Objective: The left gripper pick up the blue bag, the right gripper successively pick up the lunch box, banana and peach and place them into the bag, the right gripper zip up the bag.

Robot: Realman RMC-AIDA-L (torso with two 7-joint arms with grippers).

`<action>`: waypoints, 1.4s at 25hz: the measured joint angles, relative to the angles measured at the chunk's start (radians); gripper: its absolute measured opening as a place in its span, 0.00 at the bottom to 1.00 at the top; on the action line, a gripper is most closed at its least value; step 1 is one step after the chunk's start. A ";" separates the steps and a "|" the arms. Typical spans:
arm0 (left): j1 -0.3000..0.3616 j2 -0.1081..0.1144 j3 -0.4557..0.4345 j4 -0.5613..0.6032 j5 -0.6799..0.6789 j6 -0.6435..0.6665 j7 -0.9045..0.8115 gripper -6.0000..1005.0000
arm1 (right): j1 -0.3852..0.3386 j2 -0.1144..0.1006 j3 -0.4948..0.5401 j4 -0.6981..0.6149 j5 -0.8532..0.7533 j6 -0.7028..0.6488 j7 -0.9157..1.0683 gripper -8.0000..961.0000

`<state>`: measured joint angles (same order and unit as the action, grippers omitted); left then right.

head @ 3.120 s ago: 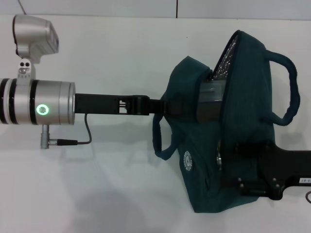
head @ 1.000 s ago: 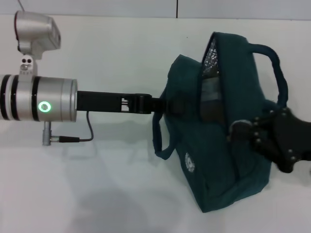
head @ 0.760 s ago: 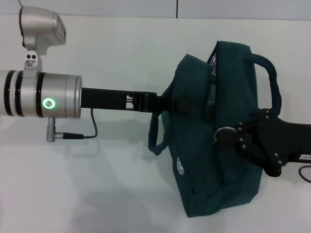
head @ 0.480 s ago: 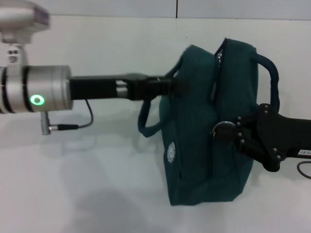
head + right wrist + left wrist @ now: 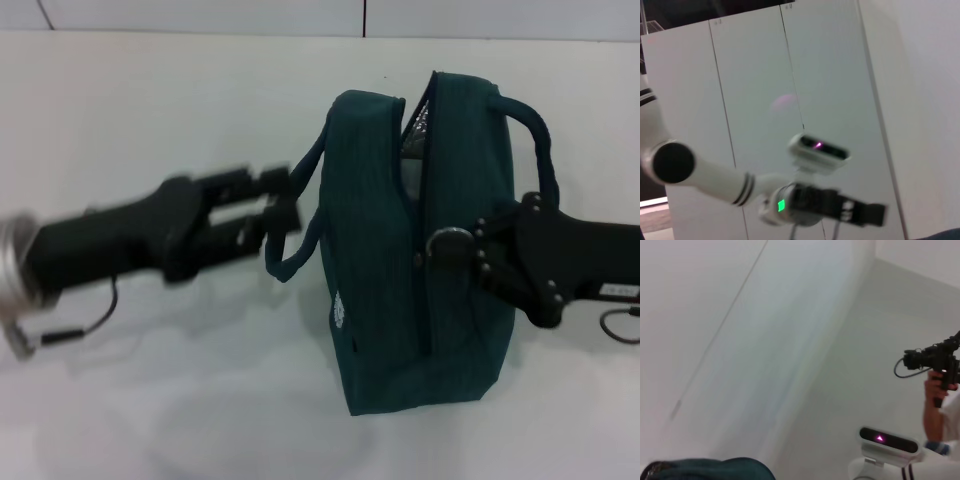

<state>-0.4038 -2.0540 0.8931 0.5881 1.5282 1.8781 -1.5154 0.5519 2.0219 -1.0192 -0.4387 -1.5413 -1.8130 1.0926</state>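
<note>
Head view, bag: blue bag [image 5: 420, 240] stands upright mid-table, zip line running top to bottom down its face, small gap w/ foil showing at top.
Head view, R arm: right gripper [image 5: 452, 247] pinched on the zipper pull, about halfway down the zip.
Head view, L arm: left gripper [image 5: 285, 205] at the near loop handle, fingers apart; grip uncertain.
Key relation: unzipped remainder lies toward bag's top from the pull; R arm is on it.
Left wrist view: only a teal sliver of bag.
Right wrist view: L arm seen farther off.

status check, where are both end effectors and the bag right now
Left end effector at the blue bag near-side handle, grip unclear. Right end effector on the zipper ring mid-bag. Zipper part shut, foil gap at top. Nothing in the way.
</note>
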 joint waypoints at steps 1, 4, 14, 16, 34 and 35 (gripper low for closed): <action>0.027 -0.010 0.000 -0.002 -0.007 0.004 0.044 0.56 | 0.006 0.000 0.001 0.000 0.000 0.008 0.006 0.02; 0.094 -0.032 -0.001 -0.062 -0.013 0.004 0.189 0.56 | 0.014 -0.001 0.005 0.000 0.003 0.025 0.018 0.02; 0.077 -0.045 0.006 -0.403 -0.064 -0.107 0.515 0.55 | 0.077 0.005 -0.003 0.030 0.056 0.060 0.012 0.03; 0.056 -0.045 0.007 -0.440 -0.064 -0.113 0.533 0.55 | 0.081 0.006 -0.003 0.037 0.068 0.068 0.008 0.03; -0.064 -0.054 0.004 -0.612 -0.127 -0.221 0.704 0.55 | 0.085 0.006 -0.049 0.088 0.125 0.102 -0.011 0.03; -0.065 -0.054 0.005 -0.615 -0.126 -0.224 0.722 0.55 | 0.083 0.006 -0.049 0.088 0.131 0.099 -0.011 0.03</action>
<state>-0.4692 -2.1077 0.8978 -0.0269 1.4025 1.6537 -0.7937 0.6352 2.0279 -1.0682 -0.3504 -1.4106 -1.7143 1.0814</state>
